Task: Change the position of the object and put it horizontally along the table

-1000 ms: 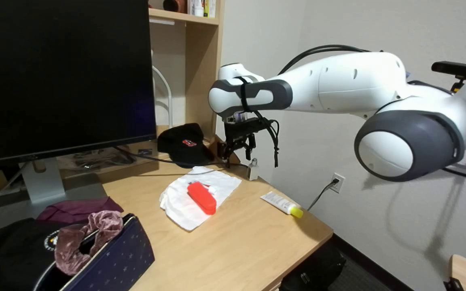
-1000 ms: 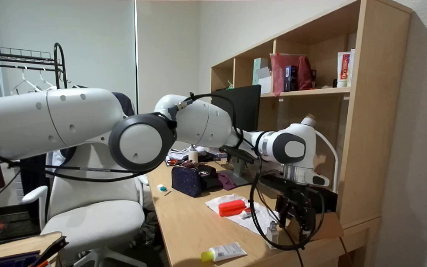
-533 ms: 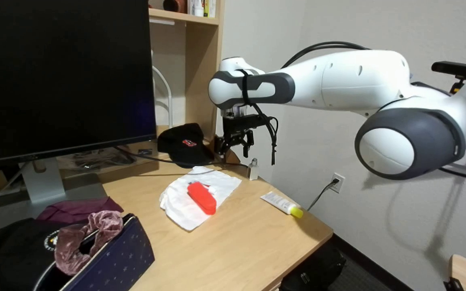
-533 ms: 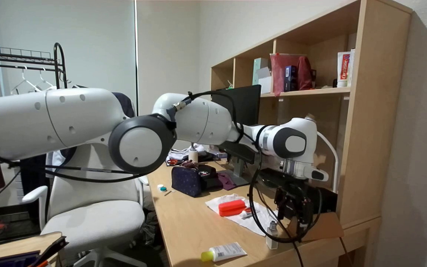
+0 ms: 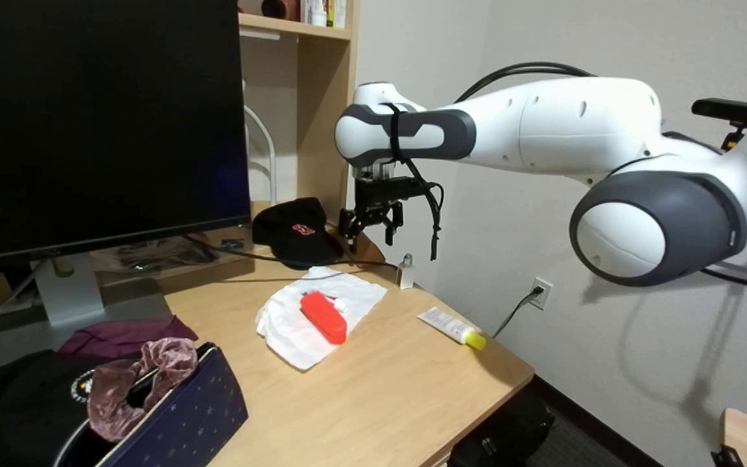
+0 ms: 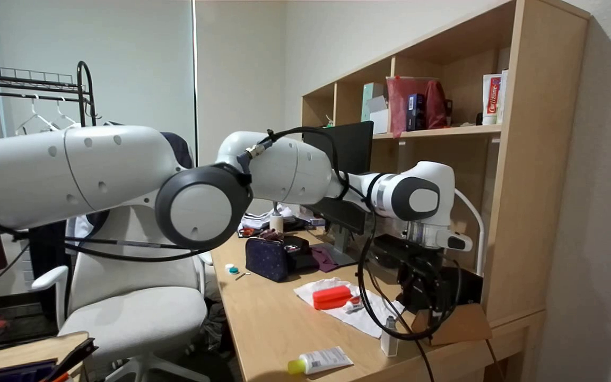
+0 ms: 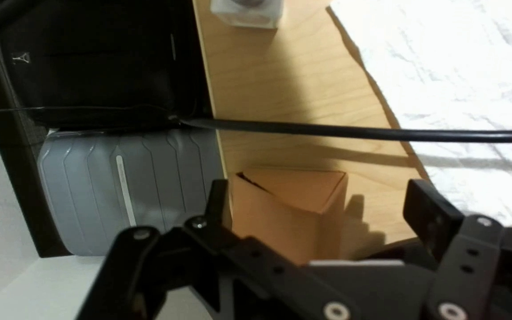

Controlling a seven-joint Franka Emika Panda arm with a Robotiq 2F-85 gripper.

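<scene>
At the left in an exterior view, a flat black monitor (image 5: pixel 101 117) is standing on the surface (image 5: pixel 360 402), which is extending rightward as a smooth, straight-edged panel of light tan wood grain. A navy, star-patterned pouch (image 5: pixel 185 415) is sitting in front, with a pink velvety scrunchie (image 5: pixel 169 358) lying over its top. To the right, a black fabric cap (image 5: pixel 299 237) with a curved brim is resting behind a wrinkled white sheet (image 5: pixel 289 321), on which a red, round-ended case (image 5: pixel 323 316) is lying. The claw (image 5: pixel 371 243) is hanging above the surface near one edge, its jaws standing wide apart; in the wrist view, a brown, flat-sided box (image 7: pixel 291 226) is showing in the gap between them. Further right, a squarish bottle (image 5: pixel 405 275) is standing upright, and a flattened, yellow-ended white tube (image 5: pixel 446 325) is lying near the edge. A smooth, rounded white arm (image 5: pixel 555 126) is spanning the right side.
</scene>
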